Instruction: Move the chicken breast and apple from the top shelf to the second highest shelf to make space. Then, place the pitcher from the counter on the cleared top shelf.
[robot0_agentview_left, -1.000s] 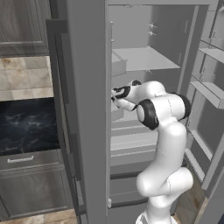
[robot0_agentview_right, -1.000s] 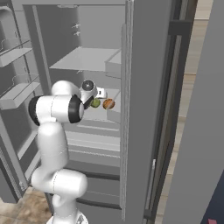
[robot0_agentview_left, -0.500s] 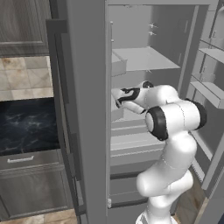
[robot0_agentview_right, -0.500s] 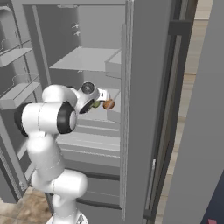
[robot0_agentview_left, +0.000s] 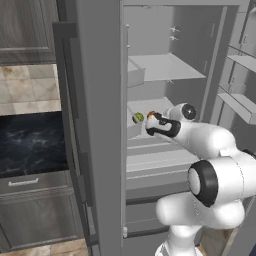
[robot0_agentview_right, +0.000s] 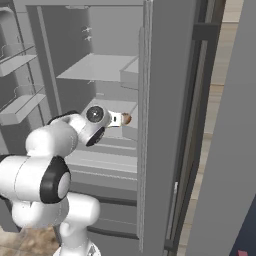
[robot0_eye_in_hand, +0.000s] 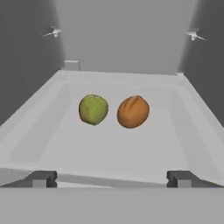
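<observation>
Just ahead of the open tool (robot0_eye_in_hand: 112, 178), apple (robot0_eye_in_hand: 93, 109) left, chicken breast (robot0_eye_in_hand: 133, 112) right, side by side

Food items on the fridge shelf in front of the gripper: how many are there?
2. The apple lies left in the hand view, the chicken breast right beside it, apart. None seems hidden.

The arm's wrist is hiding most of the chicken breast (robot0_agentview_left: 151, 115) in the left base view, the gripper is cutting off part of it in the right, and the gripper's (robot0_eye_in_hand: 112, 178) fingers are showing as mere tips.
</observation>
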